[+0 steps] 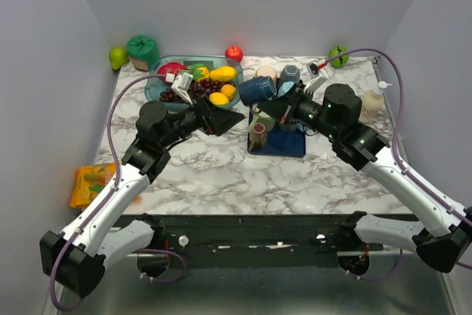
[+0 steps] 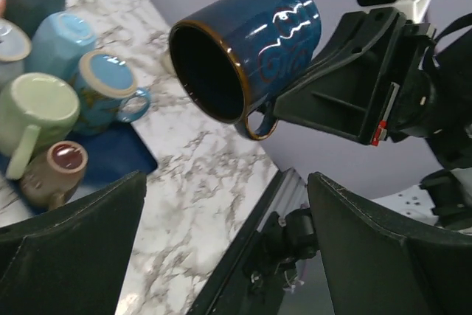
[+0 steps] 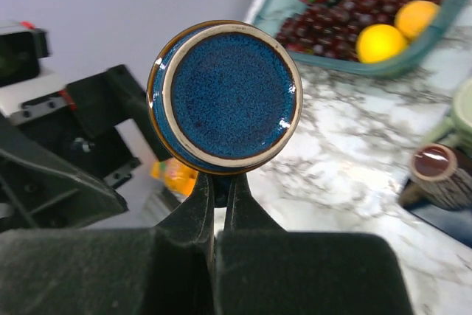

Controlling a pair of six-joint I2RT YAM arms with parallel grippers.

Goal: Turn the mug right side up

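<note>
1. We see R pincer (image 1: pixel 282 98) clamped tight on the blue mug (image 2: pixel 247 46), near its handle.
2. Mug's up off the worktop (image 1: pixel 221 175), tipped sideways, mouth twd L arm, base twd R wrist cam.
3. L pincer (image 1: pixel 223 118) spread wide, empty, near mug, not touching.
</note>
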